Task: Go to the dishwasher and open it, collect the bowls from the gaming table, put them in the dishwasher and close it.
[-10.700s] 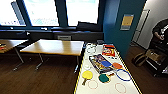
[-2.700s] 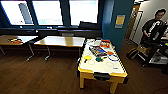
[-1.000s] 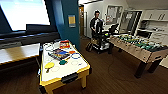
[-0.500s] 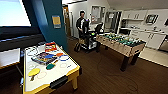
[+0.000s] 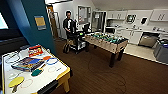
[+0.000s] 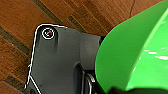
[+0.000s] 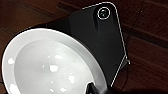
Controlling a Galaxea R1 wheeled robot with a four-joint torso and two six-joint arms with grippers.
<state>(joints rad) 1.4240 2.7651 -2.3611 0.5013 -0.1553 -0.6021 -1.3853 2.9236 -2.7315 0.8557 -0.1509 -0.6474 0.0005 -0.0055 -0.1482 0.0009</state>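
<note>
Left jaws: couldn't tell how they stood, the fingers themselves weren't visible. A green bowl [image 6: 135,52] sat right up against the left wrist, big in that camera, over the brown wood floor [image 6: 22,22].
Right jaws: same deal, couldn't tell. A white bowl [image 7: 50,65] sat right at the right wrist, hollow side facing the camera, shiny spots on its inside, dark wood floor behind it.
Gaming table: the table-football table [image 5: 106,42] stood out in the room on dark legs, green field on top, rods sticking out the sides. I'm using it as the landmark for everything below.
Dishwasher: the dishwasher [image 5: 148,40] was beyond the gaming table, built in under the white kitchen counter, looked like its steel front was tipped open, but too blurry to swear on it.
Person: stood just behind the gaming table's far end, next to a dark cart [image 5: 77,41].
Air-hockey tabletop: a white and yellow table [image 5: 62,72], well apart from the gaming table on the near side, carried paddles, coloured rings, and a flat box [image 5: 27,63].
Blue wall: a teal wall [image 5: 27,15] rose behind that tabletop with a yellow sign [image 5: 40,22] on it.
</note>
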